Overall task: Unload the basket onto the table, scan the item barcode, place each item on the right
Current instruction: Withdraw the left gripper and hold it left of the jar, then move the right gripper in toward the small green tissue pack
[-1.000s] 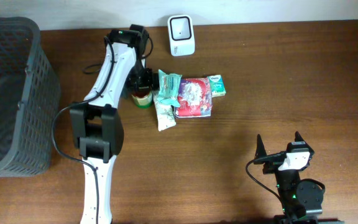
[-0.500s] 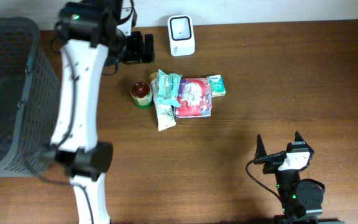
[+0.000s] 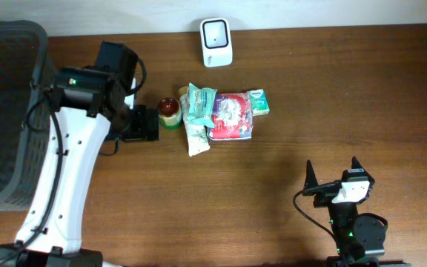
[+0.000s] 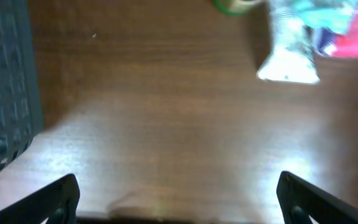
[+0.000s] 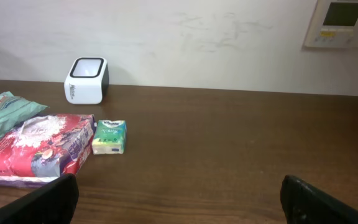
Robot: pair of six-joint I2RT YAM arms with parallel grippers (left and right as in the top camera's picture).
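Note:
The items lie in a pile mid-table: a red packet (image 3: 232, 115) (image 5: 36, 149), a teal packet (image 3: 200, 102) (image 5: 4, 109), a white pouch (image 3: 196, 139) (image 4: 289, 53), a small green tissue pack (image 3: 258, 102) (image 5: 109, 137) and a little green can with a red lid (image 3: 170, 112) (image 4: 235, 5). The white barcode scanner (image 3: 216, 32) (image 5: 87, 80) stands at the table's back edge. My left gripper (image 3: 145, 124) (image 4: 179, 199) is just left of the can, open and empty. My right gripper (image 3: 333, 182) (image 5: 179, 205) rests open near the front right, far from the pile.
A dark mesh basket (image 3: 6, 111) (image 4: 5, 93) fills the table's left side, close beside my left arm. Bare wood lies between the pile and my right gripper.
My left arm was at the can, swung up and back toward the scanner, and has now come forward to the can's left. The pile, the can and my right arm have stayed put.

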